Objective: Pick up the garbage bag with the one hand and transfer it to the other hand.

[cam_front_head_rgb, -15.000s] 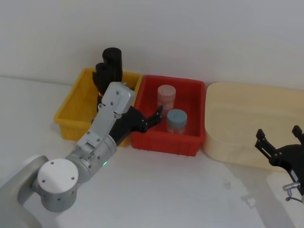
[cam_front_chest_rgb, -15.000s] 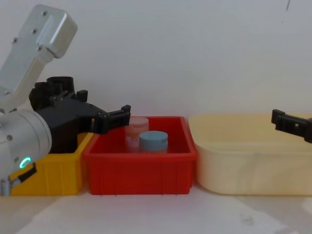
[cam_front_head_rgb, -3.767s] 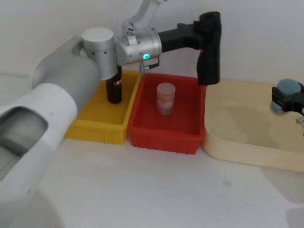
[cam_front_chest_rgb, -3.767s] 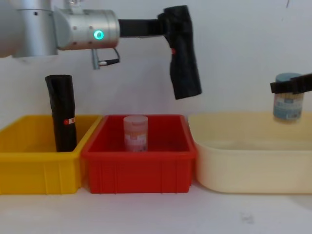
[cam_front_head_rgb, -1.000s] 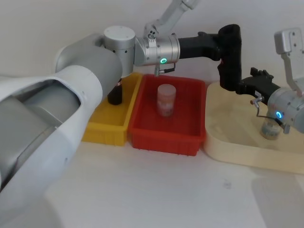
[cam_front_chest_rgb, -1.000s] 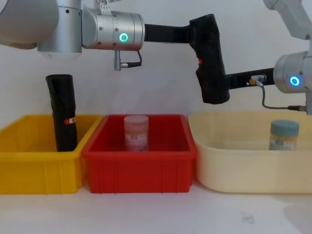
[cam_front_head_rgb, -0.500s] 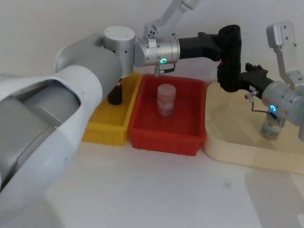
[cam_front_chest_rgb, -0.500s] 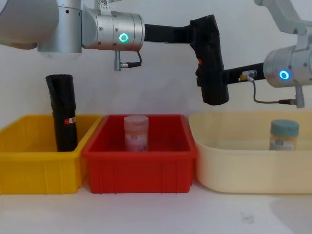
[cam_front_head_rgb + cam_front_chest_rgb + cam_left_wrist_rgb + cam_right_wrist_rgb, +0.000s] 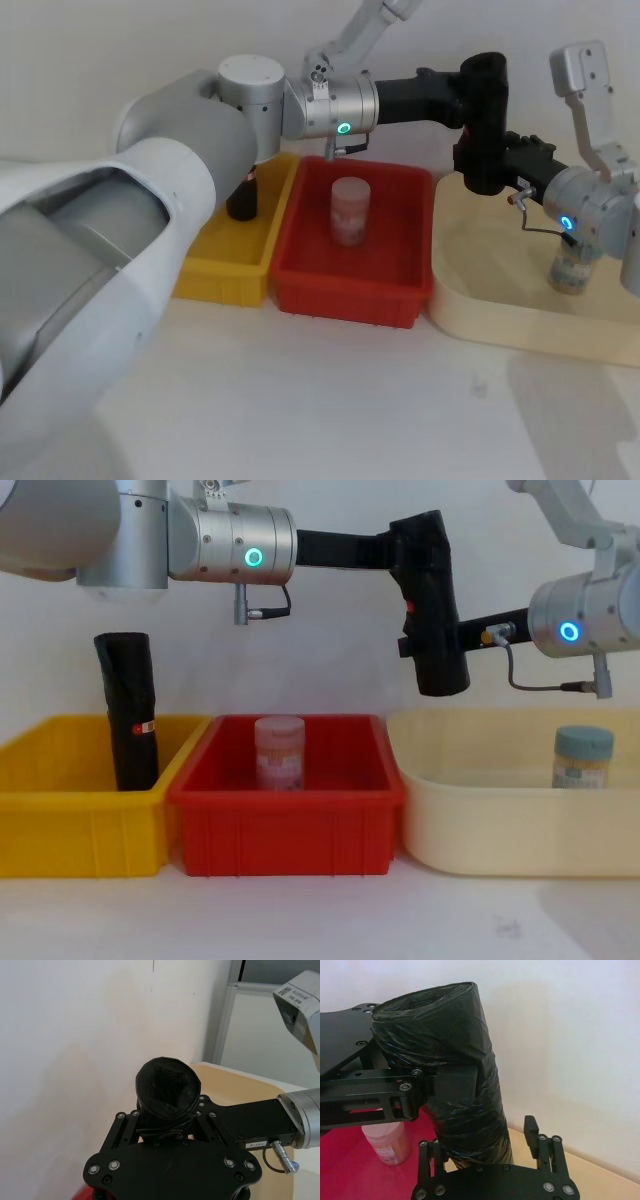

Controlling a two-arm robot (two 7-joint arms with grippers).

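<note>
Mid-air handover: the garbage bag hangs upright above the seam between the red bin and the beige tub.
The left gripper pinches the roll's upper part. The right gripper is spread around its lower part, with one finger apart from the plastic. Centre the roll between those fingers, close until both press firmly, and only then open the left, or you'll likely drop it into the tub.

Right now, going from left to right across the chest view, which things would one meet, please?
Second black roll in the yellow bin → pink jar in the red bin → garbage bag held aloft → blue-lidded jar in the cream tub.
</note>
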